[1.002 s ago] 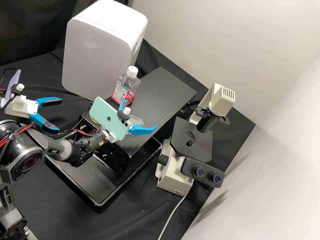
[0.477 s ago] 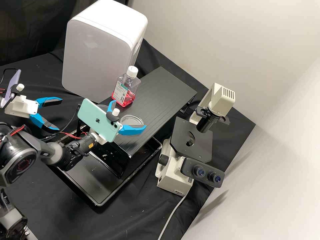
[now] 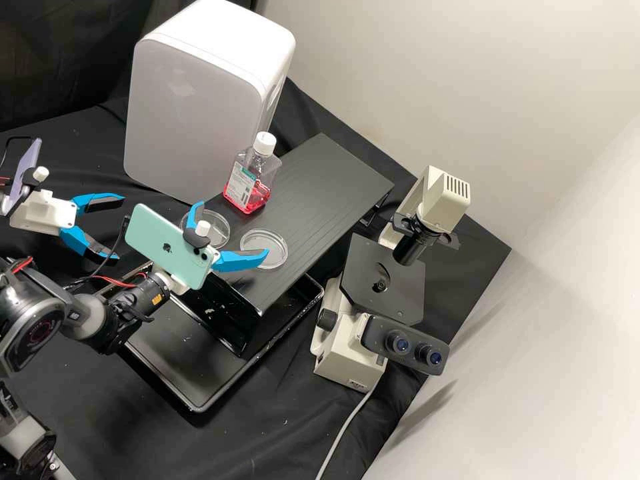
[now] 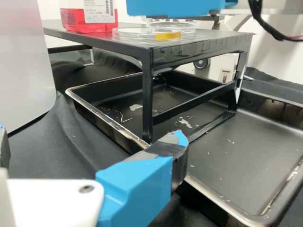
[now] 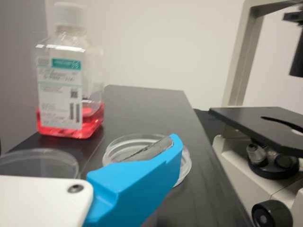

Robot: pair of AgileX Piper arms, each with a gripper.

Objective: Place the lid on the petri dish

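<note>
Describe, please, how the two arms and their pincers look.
The right arm is dark grey with rounded joints and red and black cables. The left pincer and right pincer each have a white body and two curved blue fingers tipped black.

Black cloth (image 3: 80, 133) over the bench. Tall white rounded box (image 3: 200, 93) at the back. Black slatted platform (image 3: 327, 187) on legs stands in a shallow black tray (image 3: 187, 357) flecked with white. Flask (image 3: 250, 177) with white cap and red liquid upright on the platform's corner near the box. White microscope (image 3: 387, 293) beside the tray, with a grey cable (image 3: 345, 427) trailing off it.
</note>
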